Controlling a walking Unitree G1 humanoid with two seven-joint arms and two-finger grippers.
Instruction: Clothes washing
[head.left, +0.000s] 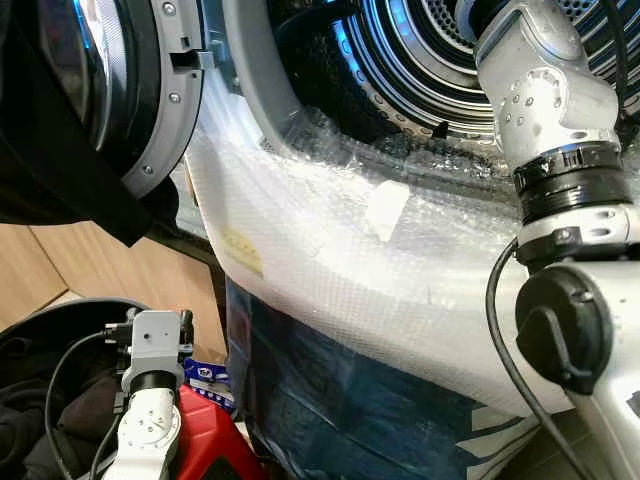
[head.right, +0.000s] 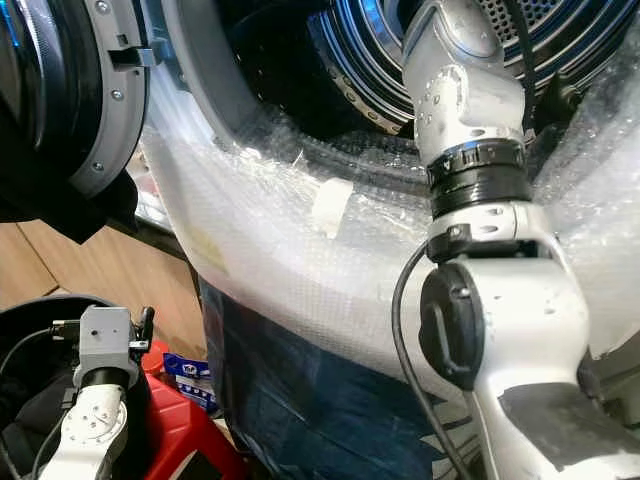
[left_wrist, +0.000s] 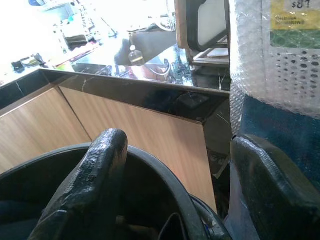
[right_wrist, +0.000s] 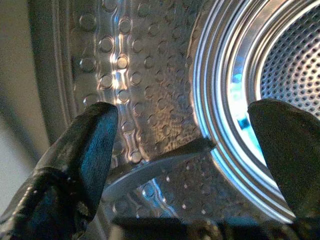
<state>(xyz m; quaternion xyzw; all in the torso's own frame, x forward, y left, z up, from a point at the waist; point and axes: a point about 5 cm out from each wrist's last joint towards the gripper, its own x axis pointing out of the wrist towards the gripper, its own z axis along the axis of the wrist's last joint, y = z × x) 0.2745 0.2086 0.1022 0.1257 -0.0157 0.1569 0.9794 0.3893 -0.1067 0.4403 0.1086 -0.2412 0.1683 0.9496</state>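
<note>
A dimpled, perforated silver steel drum (right_wrist: 150, 90) is seen; clear bubble wrap (head.left: 330, 250) is laid over white and dark blue; a red container (head.left: 205, 440) is seen.

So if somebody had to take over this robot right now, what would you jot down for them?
Right gripper: open, empty, reaching inside the washing machine drum.
Left gripper: open, empty, low over the dark basket, which holds dark clothes.
Washer door is open; the machine front is wrapped in bubble wrap.
Done: no clothes seen in the visible part of the drum.
Left: move the clothes from basket to drum.
</note>
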